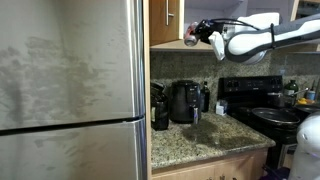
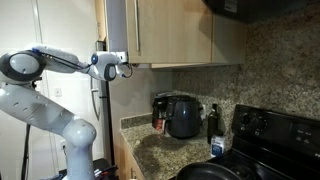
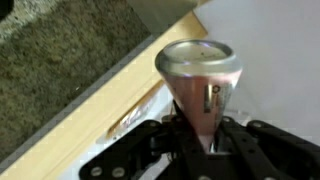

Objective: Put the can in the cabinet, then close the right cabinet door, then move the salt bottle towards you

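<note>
My gripper (image 3: 200, 140) is shut on the can (image 3: 198, 75), a pinkish tin with a silvery top that lies on its side between the fingers. In the wrist view the can is beside a light wooden edge of the cabinet (image 3: 95, 110), over a pale surface. In both exterior views the gripper (image 1: 195, 32) (image 2: 118, 68) is raised to the lower edge of the wooden cabinet (image 1: 160, 25) (image 2: 170, 30). A silver bar handle (image 1: 168, 15) shows on one door panel. A small white bottle (image 2: 217, 147), probably the salt bottle, stands on the counter by the stove.
A black air fryer (image 1: 186, 101) (image 2: 183, 116) and a coffee maker (image 1: 160, 105) stand on the granite counter (image 1: 200, 140). A steel fridge (image 1: 70, 90) fills one side. The black stove (image 1: 262, 105) (image 2: 275, 135) is beside the counter, with a dark bottle (image 2: 212, 120) close by.
</note>
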